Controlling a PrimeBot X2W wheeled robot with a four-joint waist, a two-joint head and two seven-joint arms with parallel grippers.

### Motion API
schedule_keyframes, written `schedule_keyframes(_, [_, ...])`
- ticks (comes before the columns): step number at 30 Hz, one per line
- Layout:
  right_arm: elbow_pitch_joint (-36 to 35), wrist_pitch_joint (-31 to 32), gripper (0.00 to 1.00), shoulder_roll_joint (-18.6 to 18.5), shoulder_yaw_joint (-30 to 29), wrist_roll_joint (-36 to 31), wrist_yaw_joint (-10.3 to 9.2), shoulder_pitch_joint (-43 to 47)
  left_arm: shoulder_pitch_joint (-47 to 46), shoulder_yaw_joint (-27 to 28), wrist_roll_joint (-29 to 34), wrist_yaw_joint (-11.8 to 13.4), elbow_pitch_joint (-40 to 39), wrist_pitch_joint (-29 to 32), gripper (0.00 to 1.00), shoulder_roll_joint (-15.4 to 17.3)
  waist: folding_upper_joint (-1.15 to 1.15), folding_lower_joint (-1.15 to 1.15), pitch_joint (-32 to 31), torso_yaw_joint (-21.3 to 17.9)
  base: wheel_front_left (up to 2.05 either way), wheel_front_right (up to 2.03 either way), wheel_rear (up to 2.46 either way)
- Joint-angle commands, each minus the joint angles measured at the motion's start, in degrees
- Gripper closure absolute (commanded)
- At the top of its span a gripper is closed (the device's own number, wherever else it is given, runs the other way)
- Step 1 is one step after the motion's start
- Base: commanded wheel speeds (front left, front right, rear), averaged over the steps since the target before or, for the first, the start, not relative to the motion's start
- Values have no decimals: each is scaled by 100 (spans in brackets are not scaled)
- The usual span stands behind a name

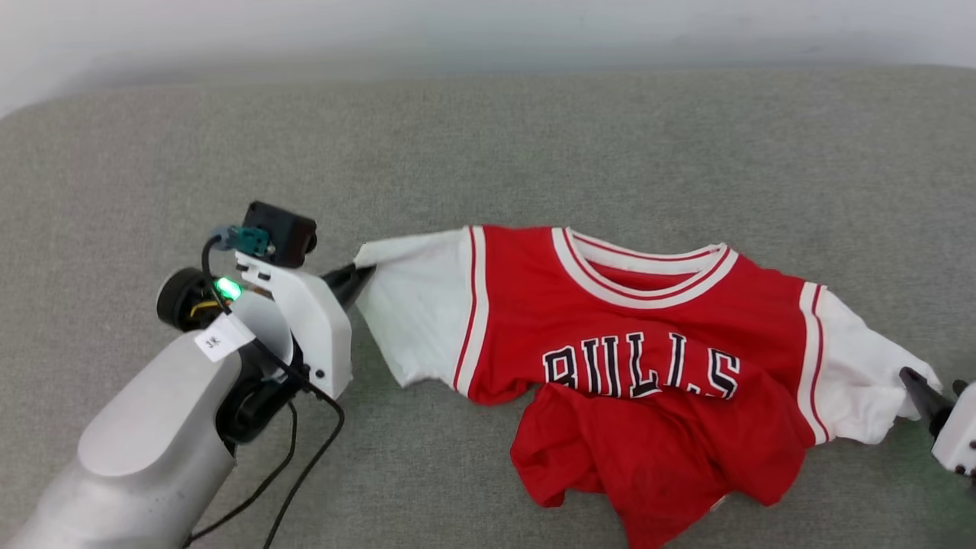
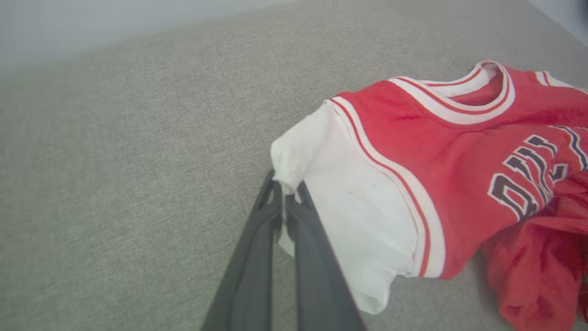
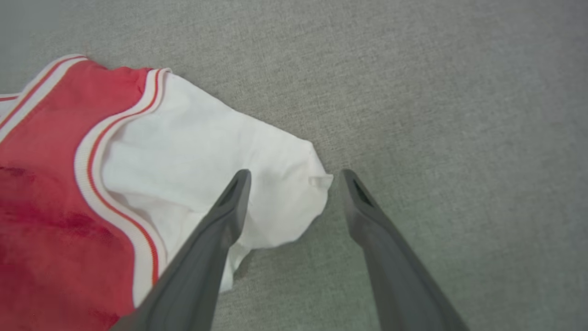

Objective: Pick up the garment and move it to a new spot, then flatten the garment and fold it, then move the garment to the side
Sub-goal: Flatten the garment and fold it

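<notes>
Head view: we find the garment (image 1: pixel 640 328) lying chest-up on the grey fabric surface (image 1: pixel 488 152), collar toward the far edge, the black "BULLS" lettering readable, both white sleeves spread to the sides. The lower red body is bunched and folded up beneath the lettering, so the hem is crumpled rather than flat. We note the left gripper (image 1: pixel 358 276) at the tip of the sleeve on the robot's left, and the right gripper (image 1: pixel 934 385) at the end of the opposite sleeve, at the frame's right edge. From this height the grip of either is hard to judge.

Left wrist view settles the first point: the left gripper (image 2: pixel 285 195) has its two dark fingers (image 2: pixel 257 257) pressed together, with a small tuck of the white cuff pinched between the tips. The sleeve (image 2: pixel 349 207) rises slightly to that pinch.

Right wrist view settles the second: the right gripper (image 3: pixel 294 177) stands wide open, one finger (image 3: pixel 220 220) over the white sleeve, the other (image 3: pixel 367 220) over bare grey fabric just beside the sleeve end. The sleeve tip lies between the two tips; the gripper holds nothing. Whether the fingers touch the fabric we cannot tell.
</notes>
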Motion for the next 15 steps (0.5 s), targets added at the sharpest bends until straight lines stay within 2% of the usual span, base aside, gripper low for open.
schedule_keyframes(1, [150, 192, 0, -65, 38, 17, -2, -201, -109, 22, 50, 53, -168, -31, 100, 47, 0, -1, 139, 84, 0, 0, 0])
schedule_keyframes(5, [527, 644, 0, -215, 194, -63, -2, -508, -152, 46, 112, 139, -567, -50, 100, 128, 0, -1, 306, 173, 0, 0, 0])
schedule_keyframes(10, [1073, 1492, 0, 8, 410, -55, 3, -462, -72, 55, 139, 199, -828, -72, 100, 180, 0, -1, 362, 238, 0, 0, 0])
schedule_keyframes(11, [1149, 1662, 41, 70, 455, -35, 7, -417, -43, 60, 133, 209, -854, -76, 100, 194, 0, -1, 360, 241, 0, 0, 0])
schedule_keyframes(12, [1209, 1823, 74, 137, 490, -8, 7, -368, -18, 63, 127, 225, -876, -84, 100, 203, 0, -1, 357, 244, 0, 0, 0])
schedule_keyframes(13, [1253, 1982, 100, 197, 516, 3, 7, -322, 6, 65, 118, 240, -889, -82, 100, 215, 0, -1, 350, 242, 0, 0, 0])
schedule_keyframes(15, [1247, 2077, 100, 238, 530, 13, 7, -303, 21, 66, 111, 253, -903, -84, 100, 225, 0, -1, 343, 238, 0, 0, 0])
